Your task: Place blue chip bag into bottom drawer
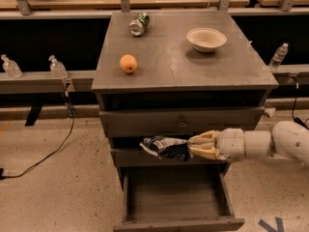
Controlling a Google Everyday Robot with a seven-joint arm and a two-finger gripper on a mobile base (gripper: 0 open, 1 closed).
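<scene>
chip bag (163,147) in jaws, above bottom drawer (176,197)

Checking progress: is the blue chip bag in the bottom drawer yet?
Out: the gripper holds the blue chip bag above the open bottom drawer.

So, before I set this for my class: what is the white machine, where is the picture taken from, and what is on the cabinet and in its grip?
The white thing at the right is a robot arm with a hand with several fingers at its end. One camera looks down on a grey cabinet from the front. On top lie an orange, a tipped drink can and a pale bowl. The hand, in front of the middle drawer, is shut on one end of a blue chip bag. The bag hangs in the air above the open bottom drawer.
</scene>
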